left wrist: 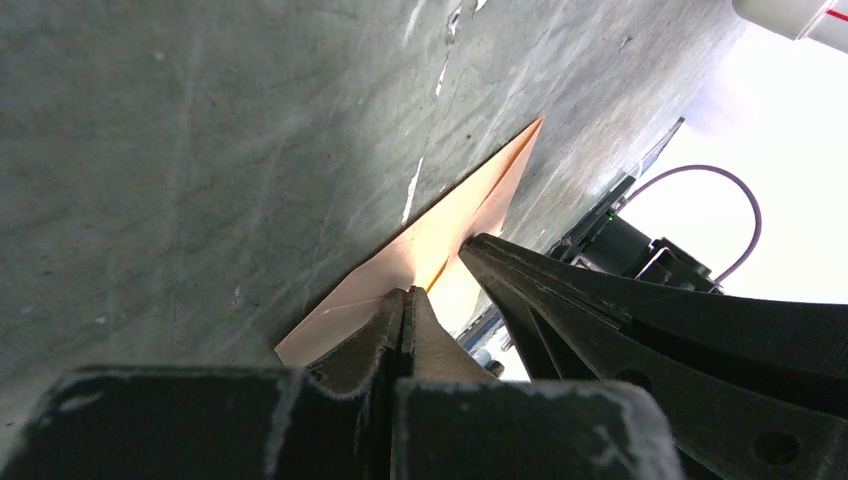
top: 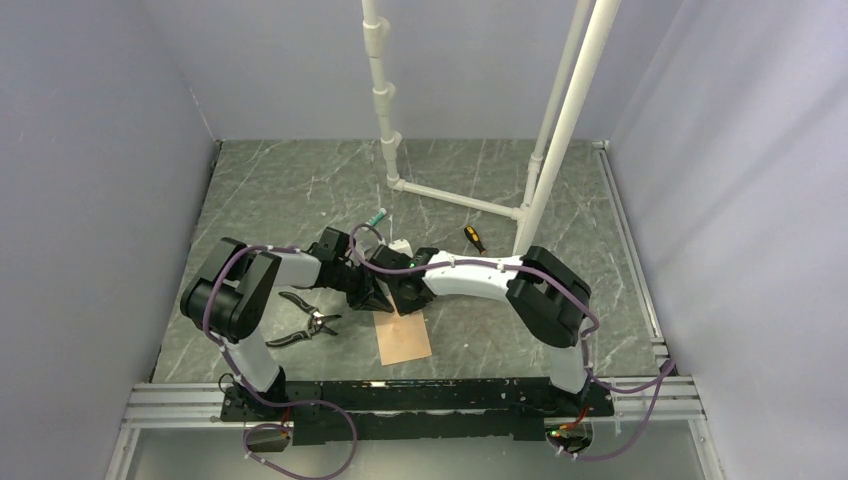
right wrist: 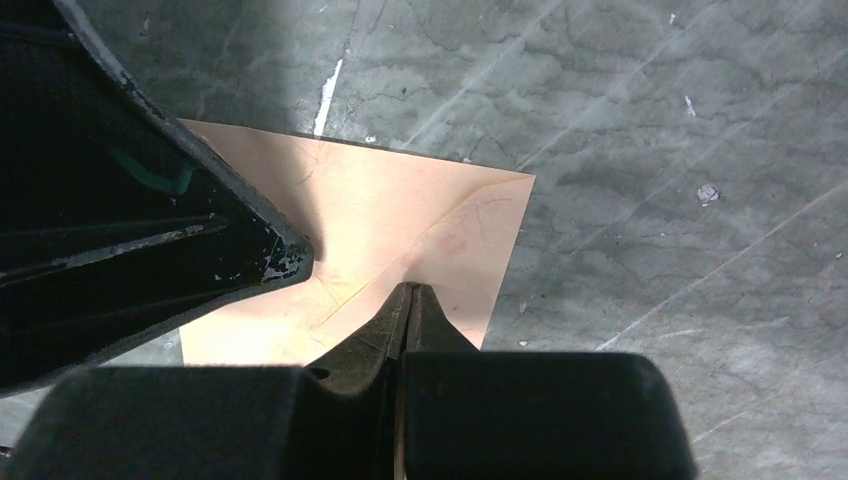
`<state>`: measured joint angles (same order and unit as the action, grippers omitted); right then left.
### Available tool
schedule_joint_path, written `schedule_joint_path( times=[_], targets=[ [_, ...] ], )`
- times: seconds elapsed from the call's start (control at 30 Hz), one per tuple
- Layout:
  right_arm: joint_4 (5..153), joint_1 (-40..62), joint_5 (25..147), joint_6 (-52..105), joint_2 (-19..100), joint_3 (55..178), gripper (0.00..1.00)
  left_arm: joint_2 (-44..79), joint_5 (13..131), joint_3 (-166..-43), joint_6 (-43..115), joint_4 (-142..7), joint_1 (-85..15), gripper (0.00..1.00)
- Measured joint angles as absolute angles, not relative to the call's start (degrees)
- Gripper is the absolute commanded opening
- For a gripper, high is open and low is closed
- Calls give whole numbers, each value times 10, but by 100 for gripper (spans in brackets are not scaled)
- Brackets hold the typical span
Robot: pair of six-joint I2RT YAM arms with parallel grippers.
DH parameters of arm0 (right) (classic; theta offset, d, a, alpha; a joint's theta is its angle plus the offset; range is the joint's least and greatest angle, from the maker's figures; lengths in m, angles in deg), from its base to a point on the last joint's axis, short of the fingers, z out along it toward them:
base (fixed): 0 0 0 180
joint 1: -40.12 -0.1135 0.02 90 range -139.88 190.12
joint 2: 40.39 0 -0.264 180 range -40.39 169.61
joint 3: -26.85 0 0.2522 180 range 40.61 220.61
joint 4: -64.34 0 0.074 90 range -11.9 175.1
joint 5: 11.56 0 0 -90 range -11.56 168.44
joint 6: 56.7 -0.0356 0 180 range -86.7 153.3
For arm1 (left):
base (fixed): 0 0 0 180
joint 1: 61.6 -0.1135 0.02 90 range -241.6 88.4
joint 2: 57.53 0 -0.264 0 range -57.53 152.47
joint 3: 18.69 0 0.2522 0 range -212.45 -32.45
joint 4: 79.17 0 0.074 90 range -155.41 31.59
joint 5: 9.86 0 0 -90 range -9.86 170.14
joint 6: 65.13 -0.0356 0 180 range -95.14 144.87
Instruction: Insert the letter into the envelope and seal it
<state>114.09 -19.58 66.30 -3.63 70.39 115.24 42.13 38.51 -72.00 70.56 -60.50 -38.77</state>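
The right gripper (right wrist: 410, 296) has its jaws pressed together, with the tips resting on the envelope (right wrist: 390, 215) where its diagonal seams meet. The left gripper (left wrist: 405, 300) is closed tight too, its tips on the same envelope just beside the right one. Whether either pinches paper cannot be told. The envelope lies flat on the table (top: 560, 200), midway across and nearer the near edge. Pliers (top: 305, 325) lie to its left. A screwdriver (top: 473, 238) lies farther back, where a white pipe frame (top: 455, 200) stands.
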Motion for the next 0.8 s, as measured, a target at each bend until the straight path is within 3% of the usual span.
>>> schedule_joint_path(
  times=[0.8],
  targets=[
    [1033,-268,671,45,668,1093,0,428,375,-720,713,-607,-393,2]
  ],
)
